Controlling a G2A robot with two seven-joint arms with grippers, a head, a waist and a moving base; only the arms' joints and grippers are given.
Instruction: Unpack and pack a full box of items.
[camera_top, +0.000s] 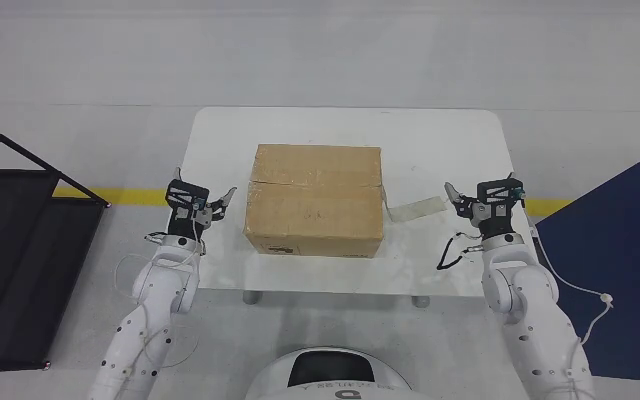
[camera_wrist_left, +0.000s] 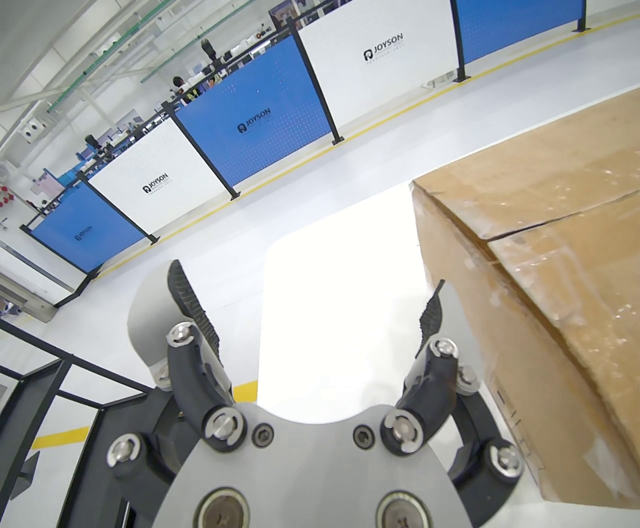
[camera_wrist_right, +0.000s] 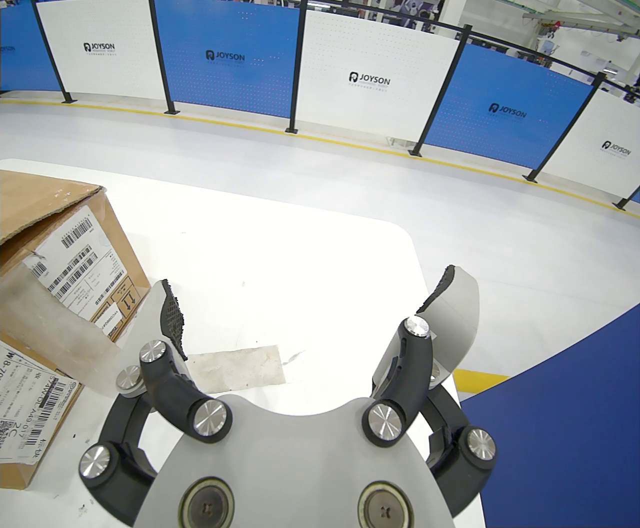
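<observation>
Centrally, box (camera_top: 315, 198); table (camera_top: 440, 150) margin either end, left fingers (camera_wrist_left: 195, 310), right fingers (camera_wrist_right: 172, 310) spread.

We look down from above on the table (camera_top: 230, 135) and box (camera_top: 315, 200). Our wrist cameras sit close behind the left gripper (camera_wrist_left: 307, 280) and right gripper (camera_wrist_right: 309, 280), facing outward across the table; all views share the box.

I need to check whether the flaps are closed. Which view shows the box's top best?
The top view: the box shows its whole top, flaps down along the seam. Left wrist view catches one corner; right wrist view mostly the labelled side.
</observation>
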